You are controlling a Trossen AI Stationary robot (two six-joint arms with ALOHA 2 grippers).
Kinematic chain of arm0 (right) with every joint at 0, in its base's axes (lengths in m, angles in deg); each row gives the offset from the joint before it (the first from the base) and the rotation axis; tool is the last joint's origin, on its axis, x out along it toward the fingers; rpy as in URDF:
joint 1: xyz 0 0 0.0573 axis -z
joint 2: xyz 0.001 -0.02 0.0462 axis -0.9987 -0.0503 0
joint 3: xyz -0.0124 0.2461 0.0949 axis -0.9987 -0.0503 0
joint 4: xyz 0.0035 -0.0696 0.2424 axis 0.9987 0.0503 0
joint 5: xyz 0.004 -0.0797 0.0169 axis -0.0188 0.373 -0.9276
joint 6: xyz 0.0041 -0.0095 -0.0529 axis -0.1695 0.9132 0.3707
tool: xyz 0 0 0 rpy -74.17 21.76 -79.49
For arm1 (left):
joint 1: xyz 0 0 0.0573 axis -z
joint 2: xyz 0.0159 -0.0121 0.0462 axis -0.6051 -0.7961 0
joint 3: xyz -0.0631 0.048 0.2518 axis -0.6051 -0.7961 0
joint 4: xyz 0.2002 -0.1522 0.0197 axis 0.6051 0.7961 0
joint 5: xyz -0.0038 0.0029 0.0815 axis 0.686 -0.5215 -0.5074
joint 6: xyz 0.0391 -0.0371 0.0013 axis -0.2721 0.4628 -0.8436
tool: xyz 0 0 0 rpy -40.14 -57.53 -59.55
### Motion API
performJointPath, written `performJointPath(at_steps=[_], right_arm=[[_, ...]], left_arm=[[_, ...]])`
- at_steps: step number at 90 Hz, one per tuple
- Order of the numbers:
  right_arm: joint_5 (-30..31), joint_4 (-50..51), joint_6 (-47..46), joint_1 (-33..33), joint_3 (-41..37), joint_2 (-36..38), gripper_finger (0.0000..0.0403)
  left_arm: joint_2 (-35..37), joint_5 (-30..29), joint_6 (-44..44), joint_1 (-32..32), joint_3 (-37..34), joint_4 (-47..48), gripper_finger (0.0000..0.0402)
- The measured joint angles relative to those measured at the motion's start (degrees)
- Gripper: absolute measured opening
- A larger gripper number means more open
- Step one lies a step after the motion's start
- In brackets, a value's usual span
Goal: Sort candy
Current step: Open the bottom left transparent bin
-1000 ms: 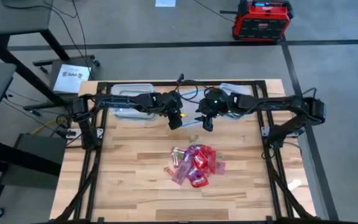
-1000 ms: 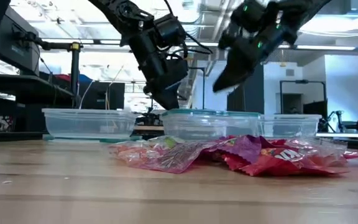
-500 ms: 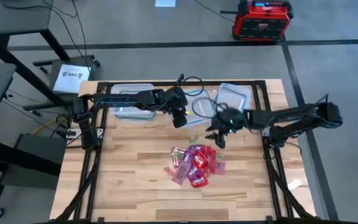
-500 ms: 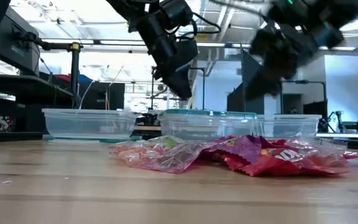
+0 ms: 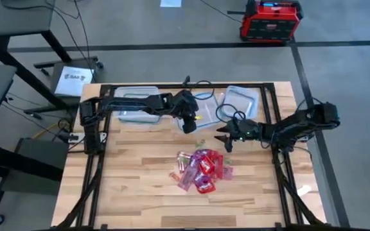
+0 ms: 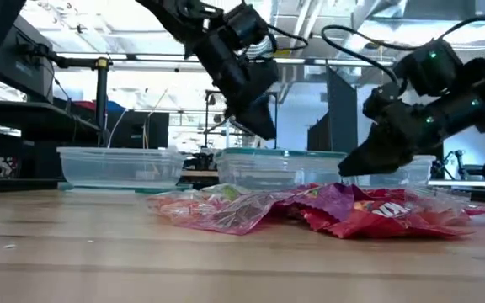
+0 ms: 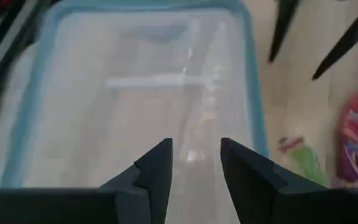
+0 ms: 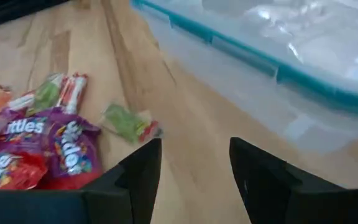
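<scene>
the left arm reaches in from the worktop's (image 5: 140,192) left edge, stretched across the back, its left tool (image 5: 189,126) tipped down over a clear container (image 7: 135,93) with a bluish rim, fingers (image 7: 157,165) a narrow gap apart and holding nothing. in front of it, toward the worktop's middle, the candy (image 5: 201,170) lies in a loose heap of red, pink and purple packets, with bare wood all round it toward the front and both side edges. one green sweet (image 8: 128,122) sits apart, between the heap and the container. the right arm comes in low from the right edge, its right tool (image 5: 226,140) angled down just behind the heap, fingers (image 8: 138,168) spread moderately, empty.
</scene>
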Motion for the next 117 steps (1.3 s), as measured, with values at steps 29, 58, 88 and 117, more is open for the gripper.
performJointPath(at_steps=[29,58,88,117], right_arm=[[0.00,-11.22,0.80,4.32,0.09,-9.04,0.0177],[-4.85,-16.46,0.76,6.50,2.96,-13.14,0.0177],[-13.17,-17.27,1.62,6.51,6.91,-16.52,0.0177],[-30.26,-28.07,-1.39,6.35,7.16,-20.76,0.0175]], left_arm=[[-2.84,3.49,-6.20,-0.22,0.07,-0.84,0.0123],[-2.81,6.26,-8.82,-0.25,0.04,-0.13,0.0123],[-6.39,7.90,-7.13,-0.17,0.25,0.20,0.0123],[-9.03,7.24,-4.42,-0.46,0.17,-0.77,0.0123]])
